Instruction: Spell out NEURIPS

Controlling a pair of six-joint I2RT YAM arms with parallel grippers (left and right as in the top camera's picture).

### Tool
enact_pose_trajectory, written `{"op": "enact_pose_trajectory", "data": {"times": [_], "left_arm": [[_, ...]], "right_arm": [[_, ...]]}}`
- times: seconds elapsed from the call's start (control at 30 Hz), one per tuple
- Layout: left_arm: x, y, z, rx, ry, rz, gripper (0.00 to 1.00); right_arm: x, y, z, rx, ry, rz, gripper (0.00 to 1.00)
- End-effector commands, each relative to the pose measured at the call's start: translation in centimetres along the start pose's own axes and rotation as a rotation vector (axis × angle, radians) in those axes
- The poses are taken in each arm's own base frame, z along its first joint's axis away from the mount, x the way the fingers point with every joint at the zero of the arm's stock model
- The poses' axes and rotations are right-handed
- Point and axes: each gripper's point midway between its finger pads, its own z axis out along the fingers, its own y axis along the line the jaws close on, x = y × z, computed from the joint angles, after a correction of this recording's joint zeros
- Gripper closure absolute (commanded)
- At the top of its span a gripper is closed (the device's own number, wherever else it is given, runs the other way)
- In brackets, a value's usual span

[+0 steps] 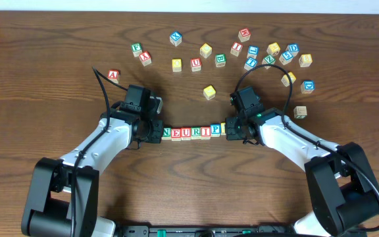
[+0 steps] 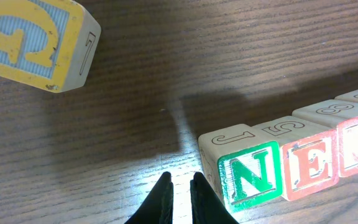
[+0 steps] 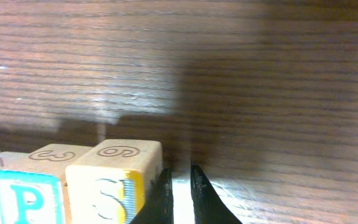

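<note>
Low in the left wrist view, my left gripper (image 2: 180, 182) has its fingers pinched together on nothing, just left of the green N block (image 2: 248, 177) that heads the row. Low in the right wrist view, my right gripper (image 3: 179, 177) is likewise closed and empty, just beside the S block (image 3: 114, 180) at the other end. From overhead, the NEURIPS row (image 1: 193, 131) lies mid-frame between both grippers. I judge these wooden cubes light, rigid and smooth, best pinched on opposite flat faces. Spare blocks (image 1: 206, 50) scatter along the top.
</note>
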Motion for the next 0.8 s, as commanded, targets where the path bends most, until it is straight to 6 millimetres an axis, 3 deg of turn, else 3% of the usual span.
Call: {"op": "enact_pose_trajectory", "data": {"times": [0.0,0.57,0.77], "left_arm": [[-0.7,0.1,0.0,-0.012,-0.007,-0.005,0.89],[-0.7,0.1,0.0,-0.012,-0.009,-0.005,0.89],[-0.7,0.1,0.0,-0.012,-0.009,-0.005,0.89]], "right_arm": [[0.0,1.1,0.1,-0.042,0.010,-0.057,0.95],[0.1,1.7,0.1,-0.079,0.015,-0.098,0.96],[-0.1,0.6,0.1,-0.014,0.004,-0.052,0.95]]}}
